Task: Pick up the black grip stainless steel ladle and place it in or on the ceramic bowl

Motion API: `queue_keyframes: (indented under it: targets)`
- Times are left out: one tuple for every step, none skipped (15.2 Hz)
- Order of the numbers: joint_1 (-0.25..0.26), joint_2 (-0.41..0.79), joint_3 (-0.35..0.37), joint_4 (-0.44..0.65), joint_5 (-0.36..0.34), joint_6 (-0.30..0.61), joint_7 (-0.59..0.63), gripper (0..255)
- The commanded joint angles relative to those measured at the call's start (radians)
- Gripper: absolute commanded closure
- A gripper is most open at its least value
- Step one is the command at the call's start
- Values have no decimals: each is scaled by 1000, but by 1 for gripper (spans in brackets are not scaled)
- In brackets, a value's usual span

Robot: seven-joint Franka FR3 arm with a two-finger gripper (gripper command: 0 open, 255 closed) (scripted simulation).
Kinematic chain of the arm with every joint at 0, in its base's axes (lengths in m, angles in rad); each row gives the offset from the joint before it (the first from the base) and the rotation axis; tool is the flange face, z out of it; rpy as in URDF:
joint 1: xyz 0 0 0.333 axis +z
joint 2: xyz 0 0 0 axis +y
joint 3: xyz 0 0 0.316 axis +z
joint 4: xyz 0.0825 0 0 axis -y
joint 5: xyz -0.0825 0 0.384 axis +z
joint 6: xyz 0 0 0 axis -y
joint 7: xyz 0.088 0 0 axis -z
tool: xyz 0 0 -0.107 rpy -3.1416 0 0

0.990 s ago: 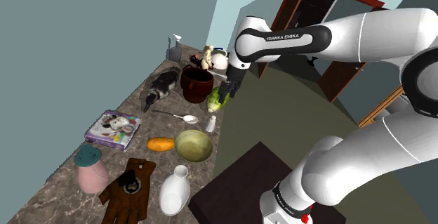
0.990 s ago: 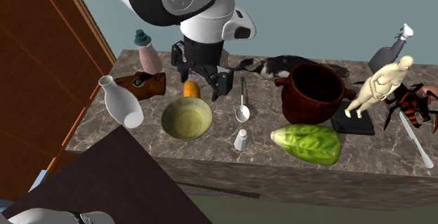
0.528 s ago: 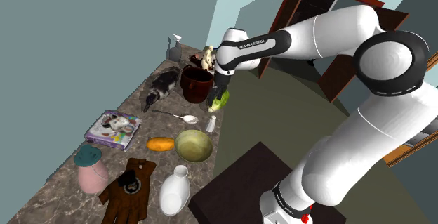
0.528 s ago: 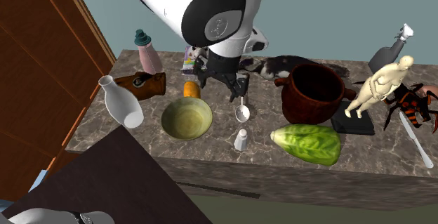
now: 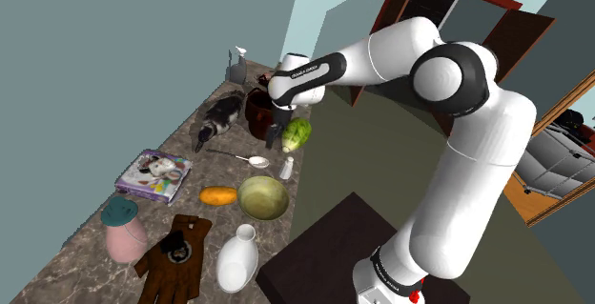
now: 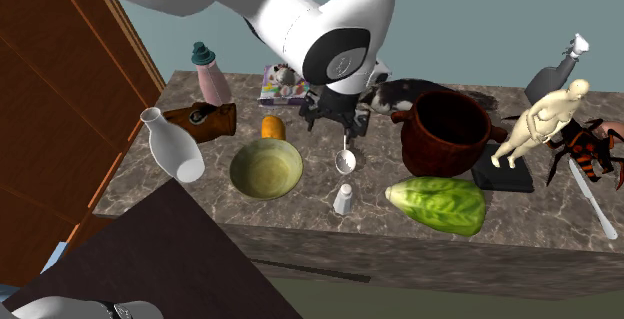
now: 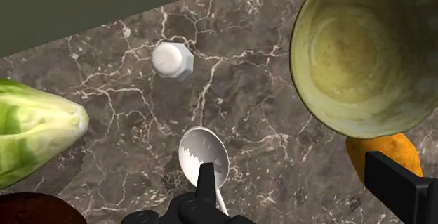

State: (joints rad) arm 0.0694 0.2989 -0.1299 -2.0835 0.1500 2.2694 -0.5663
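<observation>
The ladle (image 5: 250, 159) lies on the dark marble counter, its shiny scoop (image 6: 345, 161) toward the counter's front edge; its handle runs under my hand. The yellow-green bowl (image 5: 262, 197) stands beside it, upright and empty, also seen as the bowl (image 6: 266, 168). My gripper (image 5: 275, 138) hangs above the ladle, open and holding nothing. In the wrist view one finger (image 7: 206, 179) overlaps the ladle scoop (image 7: 202, 154), while the other finger (image 7: 396, 184) is over by the orange fruit (image 7: 385, 152) and the bowl (image 7: 365, 54). My gripper (image 6: 335, 122) covers the handle.
A white shaker (image 6: 343, 199) and a lettuce (image 6: 438, 203) sit near the front edge. A brown pot (image 6: 447, 130), a figurine (image 6: 540, 122), a cat (image 5: 221, 116), a book (image 5: 153, 174), a white vase (image 6: 172, 145) and a pink bottle (image 6: 208, 75) crowd the counter.
The arm has swung toward the shoulder view's left and come down, carrying the gripper from above the orange fruit to above the ladle. The fingers stayed open.
</observation>
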Motion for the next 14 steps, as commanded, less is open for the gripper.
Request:
queue_keyframes:
  targets:
    - [-5,92,12,78,11,16,-33,0]
    - [-8,131,18,111,14,22,-48,0]
    - [-11,170,24,147,16,26,-63,0]
    - [-14,209,30,183,18,30,-76,0]
    - [-17,248,36,221,18,32,-89,0]
    - [-19,288,42,261,18,33,-101,0]
    - [-21,327,47,302,17,33,-112,0]
    - [-23,367,53,345,16,31,-122,0]
    - [-25,408,58,390,14,28,-133,0]
    - [-26,449,63,436,11,24,-142,0]
    - [-27,490,68,485,9,18,-151,0]
    - [-28,533,73,537,5,11,-160,0]
    - [-29,576,77,591,1,1,-168,0]
    - [-29,621,82,648,-3,-10,-176,0]
